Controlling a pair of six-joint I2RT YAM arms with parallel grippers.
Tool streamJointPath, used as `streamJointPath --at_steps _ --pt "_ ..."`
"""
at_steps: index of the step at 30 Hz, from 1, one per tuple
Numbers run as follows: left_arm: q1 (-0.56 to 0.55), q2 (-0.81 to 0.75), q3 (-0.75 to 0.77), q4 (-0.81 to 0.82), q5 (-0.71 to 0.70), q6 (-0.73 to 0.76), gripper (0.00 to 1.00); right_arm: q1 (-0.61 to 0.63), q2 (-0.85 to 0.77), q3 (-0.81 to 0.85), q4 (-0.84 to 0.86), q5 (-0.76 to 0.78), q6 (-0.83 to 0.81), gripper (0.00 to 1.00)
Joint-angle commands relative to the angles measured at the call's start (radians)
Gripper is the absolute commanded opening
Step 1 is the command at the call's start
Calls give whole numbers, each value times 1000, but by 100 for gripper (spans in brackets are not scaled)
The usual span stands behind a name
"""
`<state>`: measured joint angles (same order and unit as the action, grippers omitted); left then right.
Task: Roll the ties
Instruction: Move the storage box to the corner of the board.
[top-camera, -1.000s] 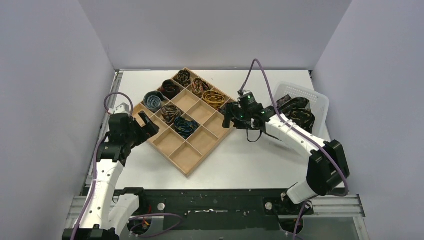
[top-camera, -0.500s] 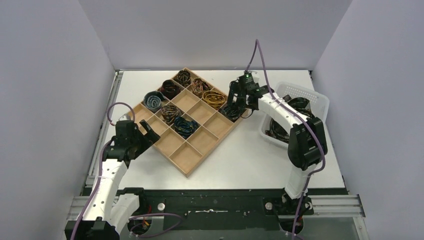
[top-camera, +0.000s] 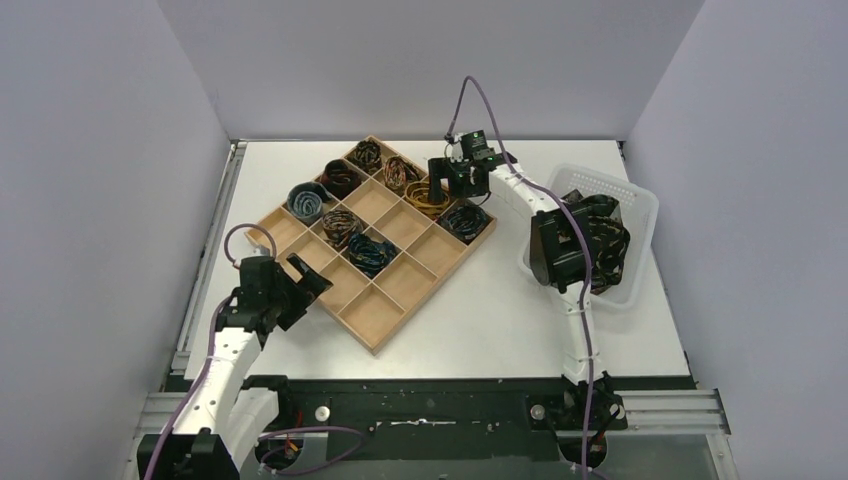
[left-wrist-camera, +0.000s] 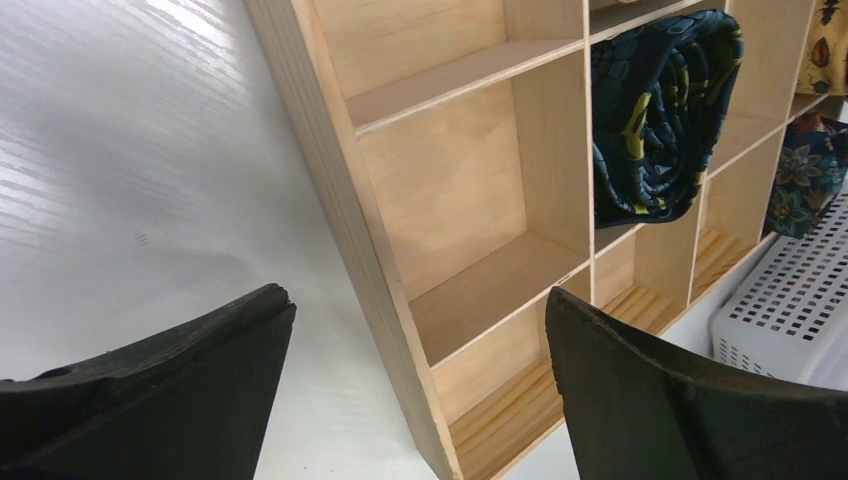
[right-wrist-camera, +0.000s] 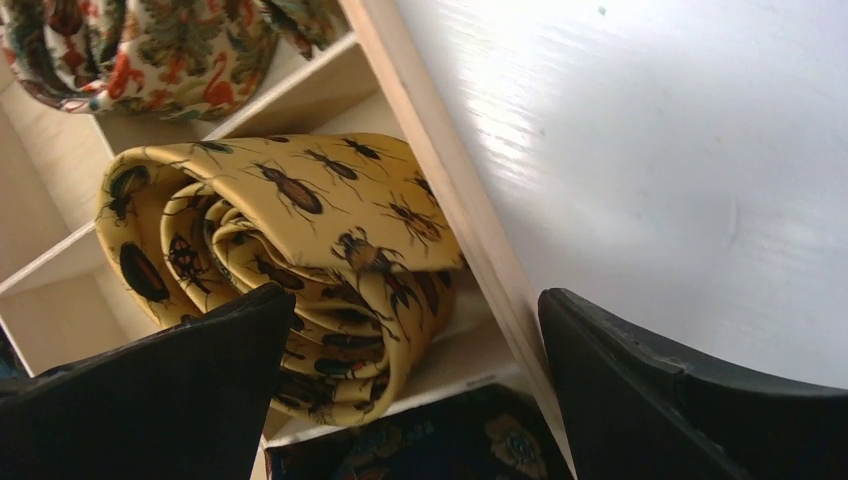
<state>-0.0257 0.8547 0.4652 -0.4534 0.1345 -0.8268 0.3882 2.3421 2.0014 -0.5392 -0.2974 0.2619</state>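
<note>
The right gripper (top-camera: 450, 187) hangs open, a gold rolled tie (top-camera: 420, 196) in the wooden tray (top-camera: 375, 312) just beneath it; a basket (top-camera: 612, 183) of heaped ties (top-camera: 600, 240) off to its right; the left gripper (top-camera: 308, 278) gapes beside the tray's edge.

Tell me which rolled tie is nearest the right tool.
The yellow beetle-print tie, beneath the right tool; the floral tie and dark blue tie flank it.

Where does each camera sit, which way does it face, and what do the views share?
Top external: above and behind the bases, looking down on the table, wooden tray and basket; left arm and right arm show.
Left wrist: behind the left end effector, fingers in view, facing the tray's near-left edge.
Right wrist: behind the right end effector, facing the yellow tie by the tray's far-right edge.
Shared: top and right wrist both show that yellow tie.
</note>
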Motion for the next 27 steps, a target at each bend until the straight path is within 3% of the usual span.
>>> streamJointPath --at_steps 1,4,10,15,19,22,27 --pt "5 -35 -20 94 42 -37 94 22 27 123 -2 -216 -105 100" --pt "6 -58 -42 104 50 -76 88 55 71 171 -16 -286 -123 100" --pt "4 -147 -86 78 28 -126 87 175 184 340 -75 -280 -170 100" --pt "2 -201 -102 29 3 -162 82 190 231 388 8 -301 -61 100" --pt "3 -252 -59 -29 -41 -153 86 179 204 490 -56 -164 -16 100" --pt "4 -249 -11 -66 -73 -124 89 135 56 420 -69 -53 -13 100" --pt "6 -197 4 -63 -86 -104 90 45 -250 67 -26 2 5 100"
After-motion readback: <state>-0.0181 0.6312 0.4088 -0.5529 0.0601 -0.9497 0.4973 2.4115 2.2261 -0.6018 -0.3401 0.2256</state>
